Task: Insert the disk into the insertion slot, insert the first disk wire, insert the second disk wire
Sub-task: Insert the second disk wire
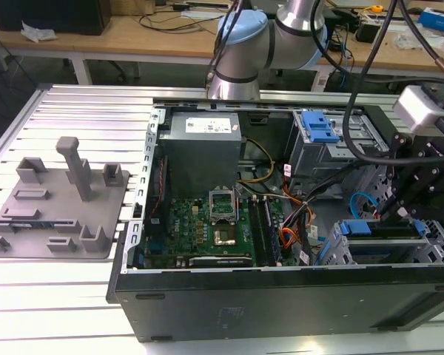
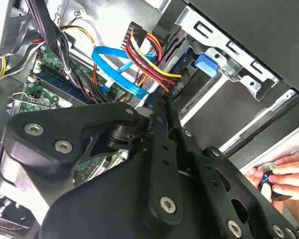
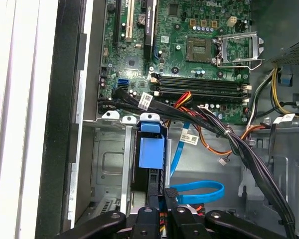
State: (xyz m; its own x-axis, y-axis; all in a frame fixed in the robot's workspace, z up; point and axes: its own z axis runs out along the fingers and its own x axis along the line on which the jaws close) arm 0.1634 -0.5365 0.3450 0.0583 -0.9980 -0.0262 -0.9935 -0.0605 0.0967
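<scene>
The disk (image 1: 379, 228), edged by its bright blue carrier (image 3: 152, 149), sits inside the insertion slot (image 1: 339, 253), a low grey cage at the case's front corner on the exterior view's right. My gripper (image 1: 401, 213) hangs right behind the disk's rear end. In both wrist views its fingers are drawn close together on the plug end of a blue flat disk wire (image 3: 197, 191), at the gripper (image 3: 161, 191) (image 2: 152, 107). A red, yellow and black disk wire bundle (image 2: 152, 57) runs to the disk's rear beside the fingertips. The plug itself is hidden by the fingers.
The open case holds a motherboard (image 1: 207, 229), a grey power supply (image 1: 201, 144) and a taller bay with a blue latch (image 1: 318, 127). Black cable bundles (image 3: 239, 144) cross beside the cage. A person's hand (image 2: 284, 174) rests by the case edge. A grey fixture (image 1: 59, 203) stands outside.
</scene>
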